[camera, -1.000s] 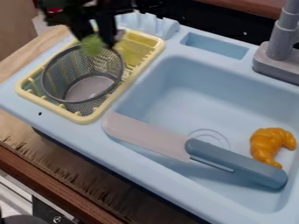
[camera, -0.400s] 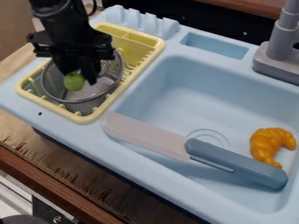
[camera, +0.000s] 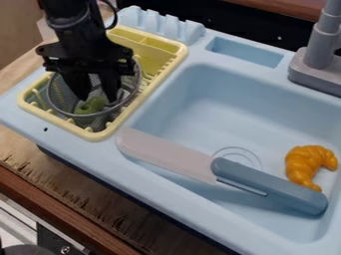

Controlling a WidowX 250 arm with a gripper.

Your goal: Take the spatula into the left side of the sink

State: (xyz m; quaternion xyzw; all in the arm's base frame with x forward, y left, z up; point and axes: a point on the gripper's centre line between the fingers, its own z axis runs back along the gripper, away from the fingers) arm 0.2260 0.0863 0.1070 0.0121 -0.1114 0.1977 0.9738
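My gripper (camera: 96, 94) is at the upper left, pointing down into the round wire mesh basket (camera: 58, 94), with its two fingers apart. A green object (camera: 92, 105) is low in the basket, just beneath the fingertips. I see a toy knife, not a clear spatula: its pale blade (camera: 163, 154) rests over the sink's front-left rim, and its blue-grey handle (camera: 273, 184) slants across the basin toward the lower right. The gripper is well to the upper left of this knife. The light blue sink (camera: 220, 109) has its basin right of the drying rack.
The yellow drying rack (camera: 174, 49) holds the mesh basket. An orange croissant (camera: 304, 164) lies in the basin beside the handle. A grey faucet (camera: 319, 60) rises at the upper right, and a small recess (camera: 246, 52) sits in the sink's back rim.
The gripper came down into view over the basket and then lower into it. The green object moved down with it and now sits below the fingers, which have spread. Knife and croissant stayed put.
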